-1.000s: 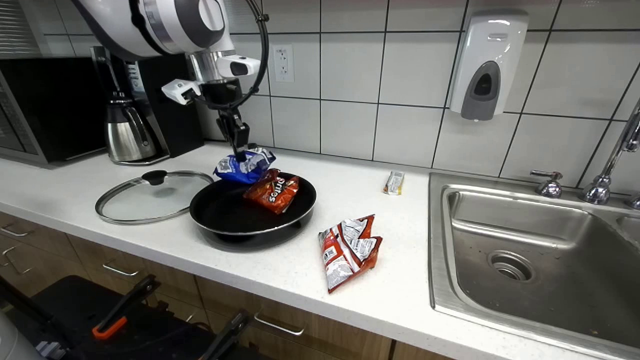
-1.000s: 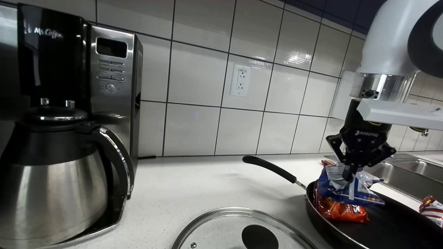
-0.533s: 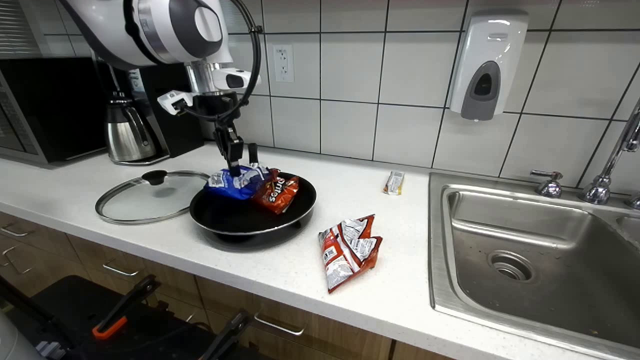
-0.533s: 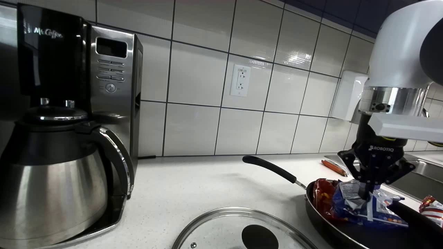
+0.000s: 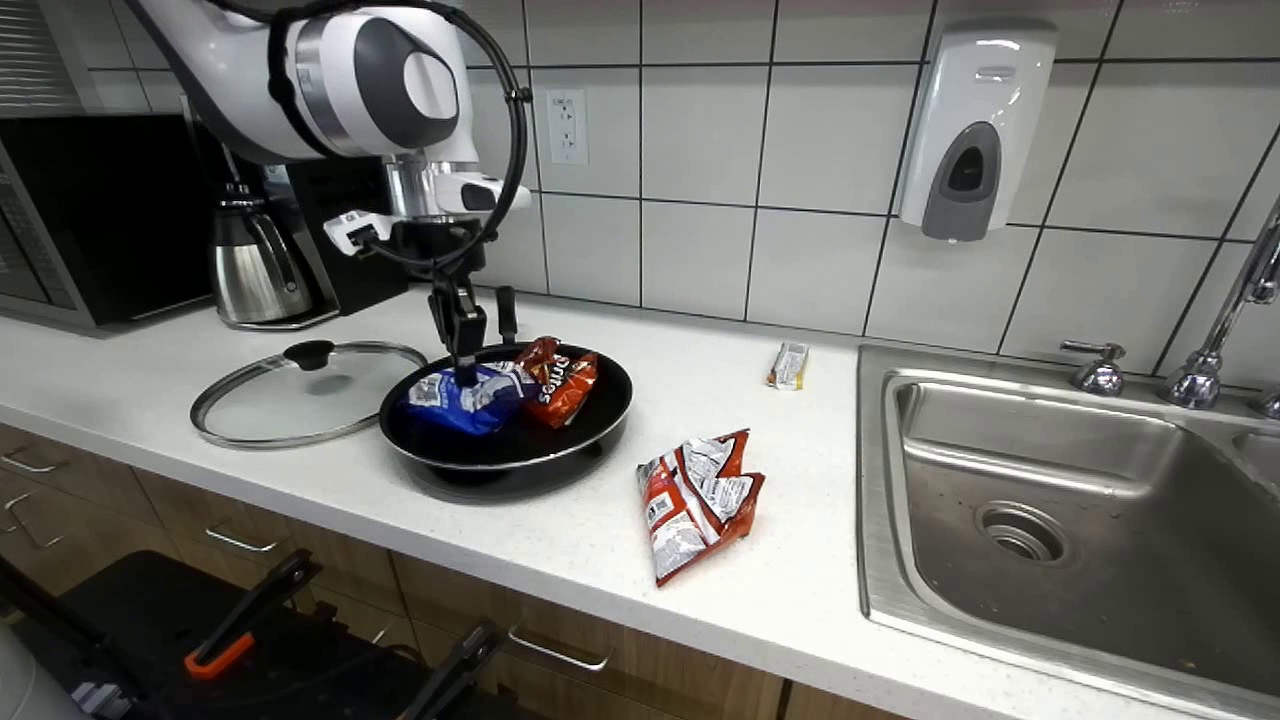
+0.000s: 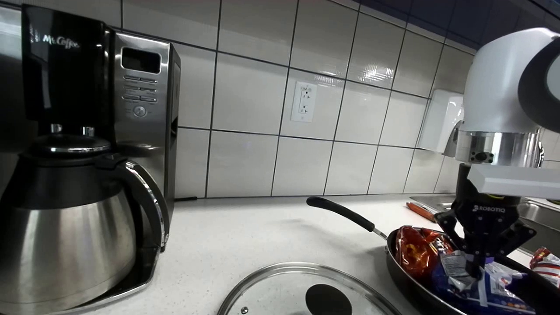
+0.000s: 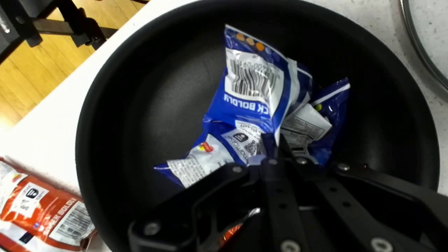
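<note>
My gripper (image 5: 466,374) points down into the black pan (image 5: 480,464), with its fingers shut on a fold of the blue snack bag (image 5: 455,408). In the wrist view the bag (image 7: 241,105) spreads out on both sides of the fingertips (image 7: 268,141) and lies low over the pan floor; I cannot tell how much of it rests there. Beside it in the pan is a red-orange Doritos bag (image 5: 566,385), also seen in an exterior view as a crumpled red bag (image 6: 413,258). Only a sliver of that bag shows under the gripper in the wrist view.
A red and white snack bag (image 5: 700,505) lies on the counter between pan and sink (image 5: 1040,450). A small wrapper (image 5: 788,366) sits near the wall. The glass lid (image 6: 280,280) is beside the pan, whose handle (image 6: 339,211) points towards the wall. A coffee maker (image 6: 144,100) stands behind.
My gripper has come down from above the pan, lowering the blue bag into it and shifting it away from the Doritos bag. The pan handle has come into view behind the gripper.
</note>
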